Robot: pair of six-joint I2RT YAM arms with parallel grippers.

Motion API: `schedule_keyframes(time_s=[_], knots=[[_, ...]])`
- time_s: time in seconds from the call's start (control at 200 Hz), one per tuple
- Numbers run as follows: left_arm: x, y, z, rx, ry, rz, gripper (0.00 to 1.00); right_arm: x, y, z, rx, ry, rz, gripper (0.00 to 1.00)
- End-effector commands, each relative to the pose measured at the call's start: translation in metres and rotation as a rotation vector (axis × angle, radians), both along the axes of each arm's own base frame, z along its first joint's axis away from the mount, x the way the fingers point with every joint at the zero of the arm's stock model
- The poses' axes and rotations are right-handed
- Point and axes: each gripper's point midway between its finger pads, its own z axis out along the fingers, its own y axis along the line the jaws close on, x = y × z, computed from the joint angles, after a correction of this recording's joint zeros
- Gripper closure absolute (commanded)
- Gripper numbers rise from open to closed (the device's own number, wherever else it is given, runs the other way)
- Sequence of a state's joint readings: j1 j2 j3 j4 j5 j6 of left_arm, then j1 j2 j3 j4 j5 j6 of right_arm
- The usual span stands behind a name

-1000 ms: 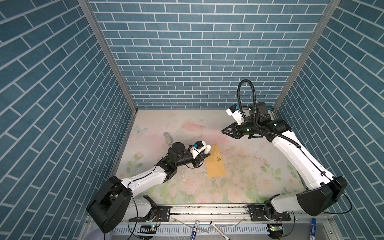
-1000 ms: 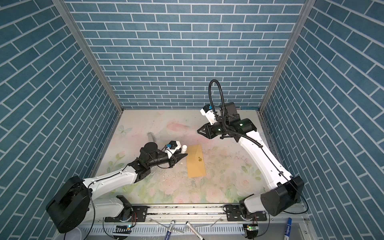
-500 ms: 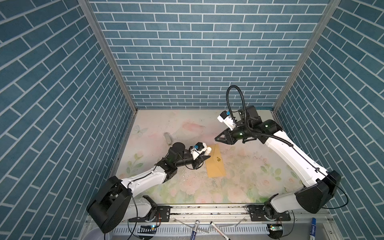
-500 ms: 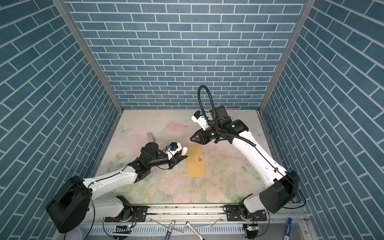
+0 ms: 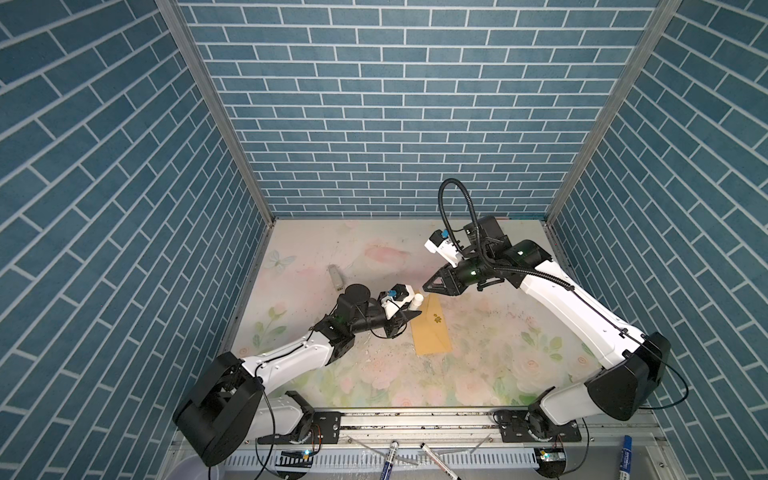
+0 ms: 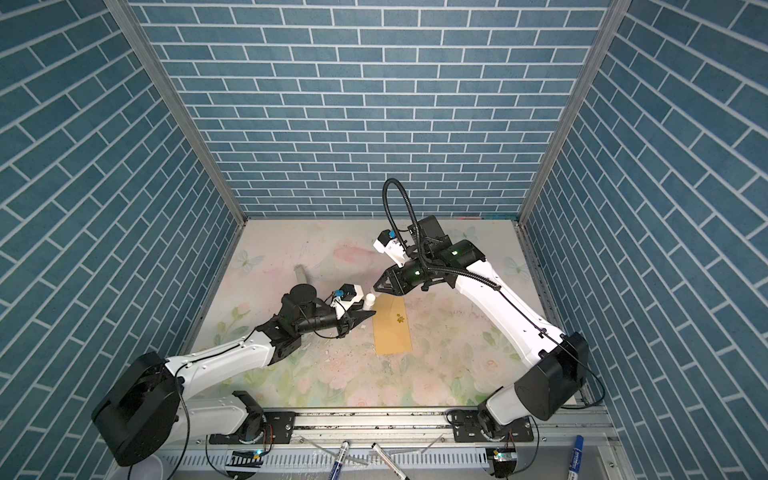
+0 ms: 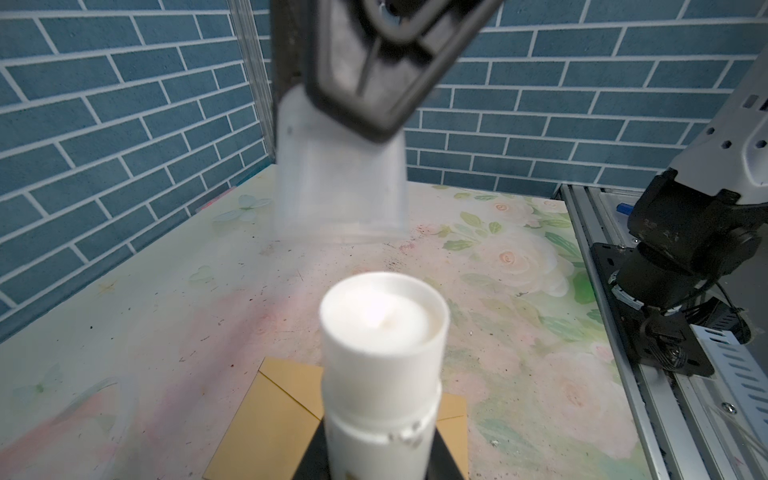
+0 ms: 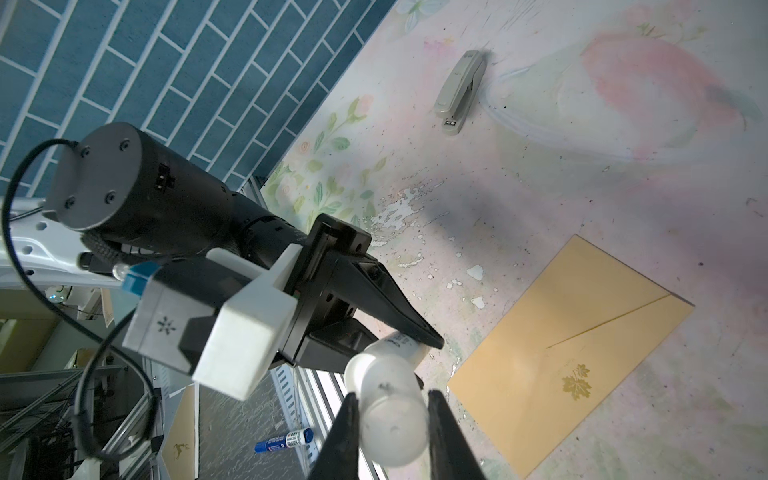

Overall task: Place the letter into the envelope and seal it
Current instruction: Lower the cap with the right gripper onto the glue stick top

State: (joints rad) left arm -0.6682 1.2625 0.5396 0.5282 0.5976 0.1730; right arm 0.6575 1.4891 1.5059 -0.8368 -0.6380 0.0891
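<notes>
The mustard-yellow envelope [image 5: 432, 332] lies flat on the floral table, its pointed flap down and a gold leaf sticker [image 8: 577, 386] on it. The letter is hidden. My left gripper [image 5: 409, 316] is held well above the table at the envelope's left edge, shut on an uncapped white glue stick [image 7: 382, 353] whose tip [image 6: 369, 298] points up. My right gripper [image 8: 392, 440] hovers just beyond that tip, shut on the stick's translucent cap [image 8: 392, 419]. In the left wrist view the cap [image 7: 340, 183] hangs a little apart from the stick's open end. In both top views the right gripper [image 6: 382, 286] is above the envelope's far end.
A grey stapler [image 5: 336, 277] lies on the table behind the left arm. Several marker pens [image 5: 388, 457] rest on the front rail. Blue brick walls close in the left, back and right sides.
My right arm has swung left and down with the cap, closing on the glue stick's tip. The left arm and the envelope have not moved.
</notes>
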Motion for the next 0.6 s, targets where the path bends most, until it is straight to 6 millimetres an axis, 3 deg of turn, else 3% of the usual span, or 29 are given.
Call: schedule_keyframes(time_s=[0.0,0.595], knots=[[0.000,-0.004,0.009,-0.010,-0.018,-0.020,1.00,-0.011,0.001,-0.011,-0.020,0.035,0.039,0.88],[-0.001,-0.004,0.008,-0.007,-0.017,-0.027,1.00,-0.019,0.012,-0.015,-0.028,0.043,0.081,0.89]])
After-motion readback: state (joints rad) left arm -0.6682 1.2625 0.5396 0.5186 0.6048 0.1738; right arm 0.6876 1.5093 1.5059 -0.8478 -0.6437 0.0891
